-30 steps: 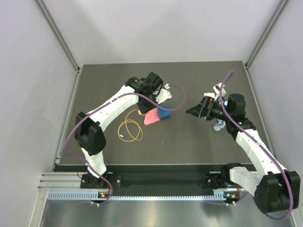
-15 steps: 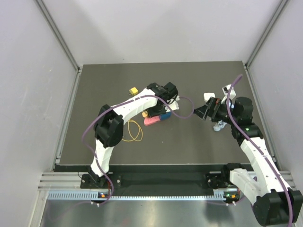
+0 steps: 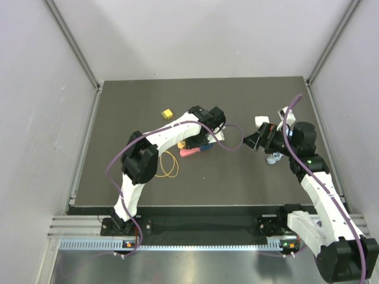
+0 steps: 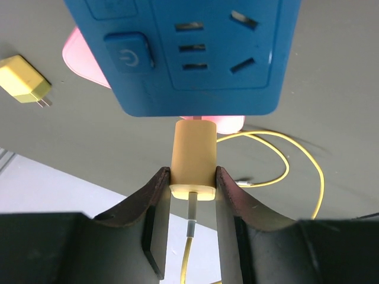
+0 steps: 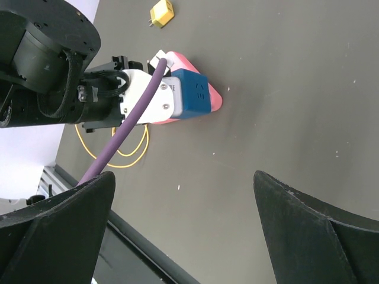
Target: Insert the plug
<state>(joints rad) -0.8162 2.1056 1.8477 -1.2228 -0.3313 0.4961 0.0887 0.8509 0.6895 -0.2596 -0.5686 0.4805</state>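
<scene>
My left gripper (image 4: 193, 177) is shut on a tan plug (image 4: 193, 155) with a yellow cable (image 4: 278, 151) trailing from its rear. The plug's front end meets the lower edge of the blue socket block (image 4: 183, 50), which sits on a pink base (image 4: 89, 59). In the top view the left gripper (image 3: 204, 133) is over the blue and pink socket block (image 3: 198, 147). My right gripper (image 5: 189, 231) is open and empty, held above the mat to the right of the block (image 5: 192, 94); it shows in the top view (image 3: 256, 141) too.
A small yellow adapter (image 3: 167, 113) lies on the mat behind the block, also in the left wrist view (image 4: 25, 78). The yellow cable coils (image 3: 166, 163) to the front left. A grey object (image 3: 273, 158) lies by the right arm.
The left arm swung right and brought the plug to the socket block, uncovering the yellow adapter behind it. The right arm drew back slightly to the right.
</scene>
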